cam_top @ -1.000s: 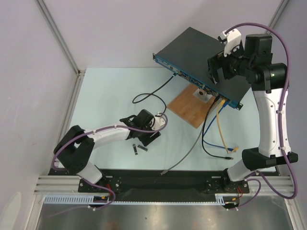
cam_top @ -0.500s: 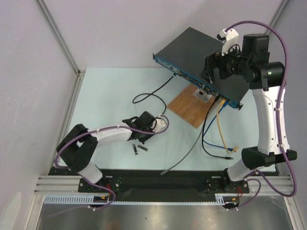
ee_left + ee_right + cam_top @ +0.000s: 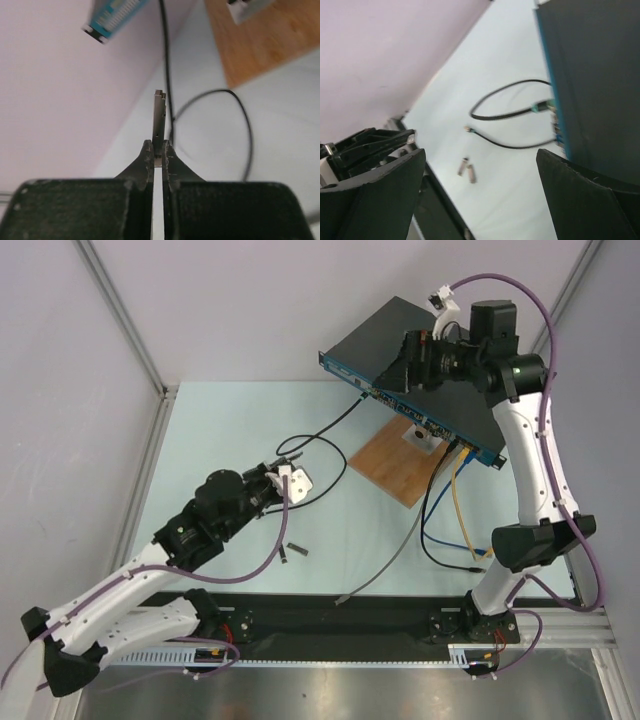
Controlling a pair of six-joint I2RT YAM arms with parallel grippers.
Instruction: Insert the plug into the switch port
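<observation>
There it goes: your left gripper [image 3: 159, 150] has snapped shut and come up off the pale blue table [image 3: 220, 440]. It now pinches the slim grey metal plug [image 3: 159, 117] by its near end, the plug sticking straight out ahead of the fingertips. That's the pickup done, by the look of it; the carry to the port is what's left. The target, the large flat black metal switch [image 3: 425, 345] with its narrow blue socket face, sits at the far right, well apart from the plug, with a thin black cable [image 3: 249, 140] looping on the table between. Meanwhile your right gripper [image 3: 408, 362] has swung left over the switch's top, jaws spread wide, gripping nothing; whether it touches the lid you can't tell.
</observation>
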